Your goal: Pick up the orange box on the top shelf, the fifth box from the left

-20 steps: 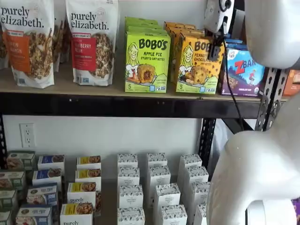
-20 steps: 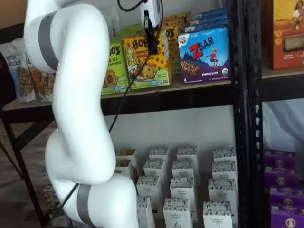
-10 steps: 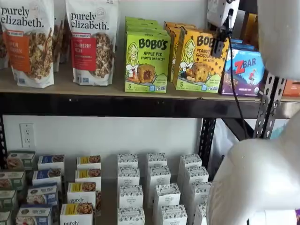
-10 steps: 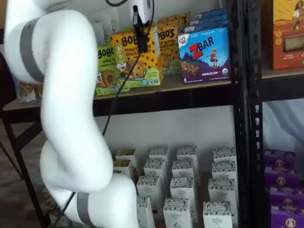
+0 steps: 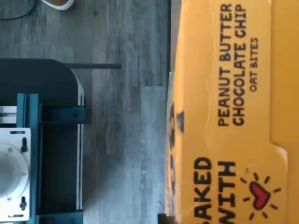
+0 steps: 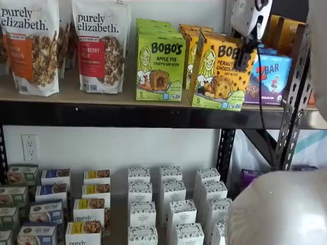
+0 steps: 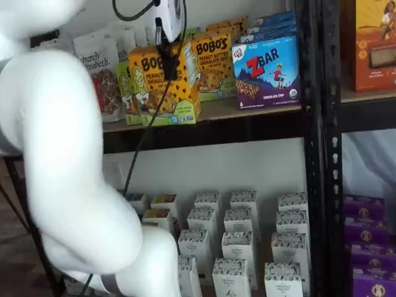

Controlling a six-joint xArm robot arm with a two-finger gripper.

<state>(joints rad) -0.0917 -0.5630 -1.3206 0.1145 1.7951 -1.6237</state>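
Note:
The orange box [image 6: 217, 71] lettered BOBO'S Peanut Butter Chocolate Chip is held at its top by my gripper [image 6: 244, 51], which is shut on it. It hangs slightly tilted in front of its row, its lower edge over the black front beam of the top shelf [image 6: 102, 115]. In a shelf view the box [image 7: 162, 86] and gripper [image 7: 167, 57] stand out in front of the shelf [image 7: 247, 127], apart from the boxes still in the row. In the wrist view the box [image 5: 224, 112] fills one side, seen close.
A lime-green Bobo's Apple Pie box [image 6: 160, 66] stands beside it and a blue Zbar box [image 6: 268, 76] on the other side. More orange Bobo's boxes [image 7: 213, 59] stay on the shelf. Small white boxes [image 6: 168, 204] fill the lower level. My white arm [image 7: 74, 154] blocks part of the view.
The gripper has drawn the orange box forward out of its row, away from the Zbar box and past the shelf's front beam. The arm has swung with it.

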